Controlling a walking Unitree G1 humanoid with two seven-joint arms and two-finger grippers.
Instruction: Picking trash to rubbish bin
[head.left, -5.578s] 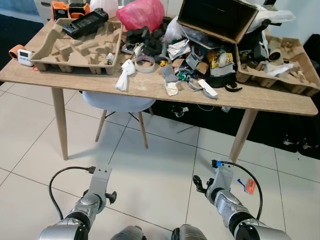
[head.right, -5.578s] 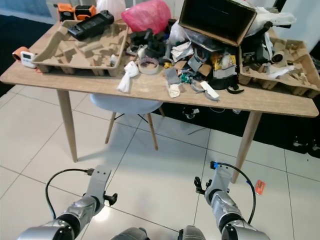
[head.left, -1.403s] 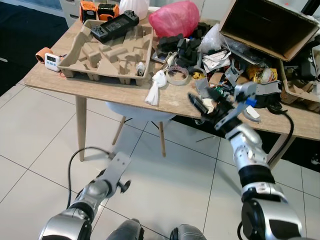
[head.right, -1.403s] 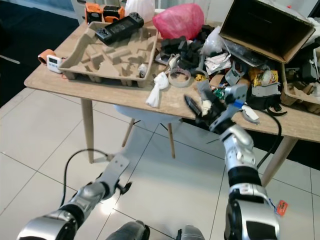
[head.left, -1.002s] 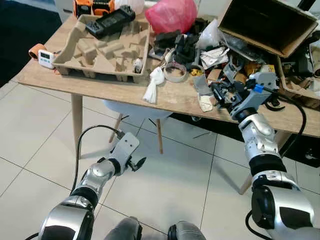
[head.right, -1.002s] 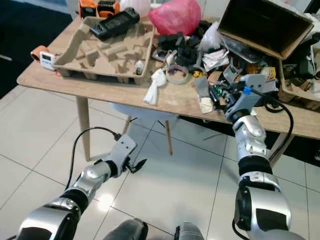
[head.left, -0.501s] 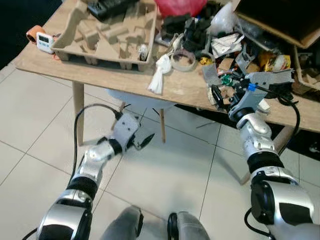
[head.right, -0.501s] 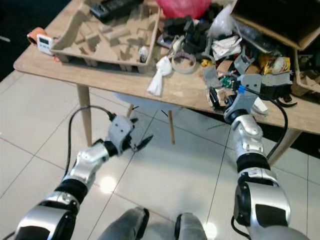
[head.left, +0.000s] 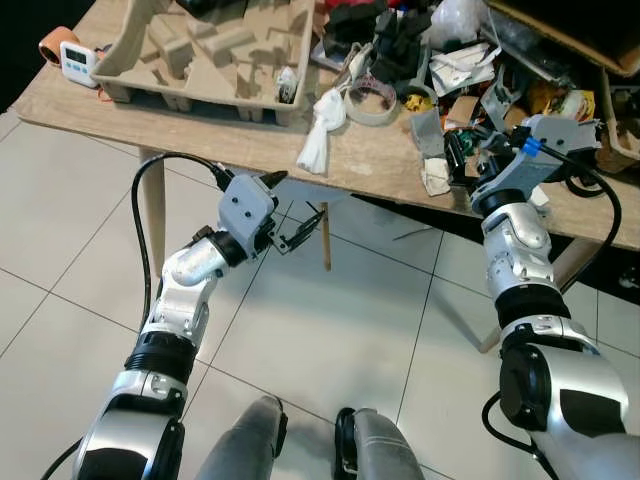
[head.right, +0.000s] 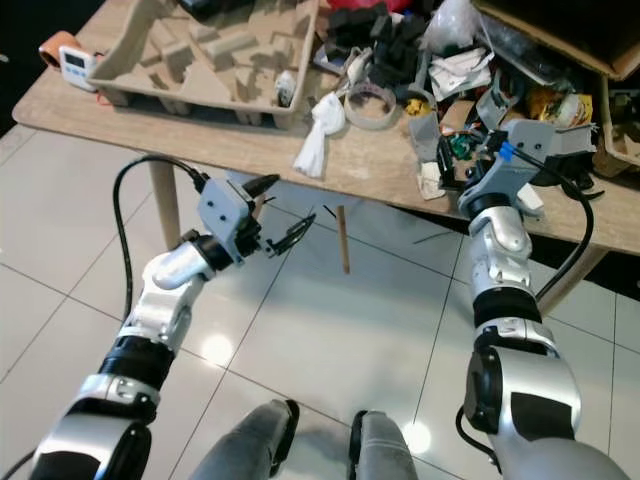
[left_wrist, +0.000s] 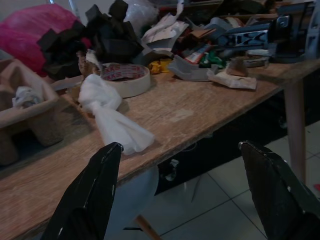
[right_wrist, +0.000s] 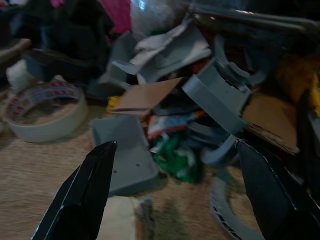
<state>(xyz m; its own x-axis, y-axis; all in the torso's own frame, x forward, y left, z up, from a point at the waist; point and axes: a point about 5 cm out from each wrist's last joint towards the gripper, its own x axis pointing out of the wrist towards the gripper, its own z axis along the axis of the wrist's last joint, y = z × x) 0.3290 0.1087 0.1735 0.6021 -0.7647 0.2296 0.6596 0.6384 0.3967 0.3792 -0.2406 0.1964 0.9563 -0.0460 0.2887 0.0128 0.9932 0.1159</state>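
Both spread wide — right gripper (head.left: 462, 163) over the table's (head.left: 215, 140) trash pile (right_wrist: 176, 130), left gripper (head.left: 290, 215) in front of the edge.

Both hands (head.left: 296, 222) (head.left: 460, 160) raised, fingers apart

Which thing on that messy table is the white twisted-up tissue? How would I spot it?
Start at the wooden table and find its front edge, below the moulded cardboard tray. The white twisted tissue lies there beside the tape roll. Unlike the grey and black clutter nearby, it is soft, knotted and pure white.
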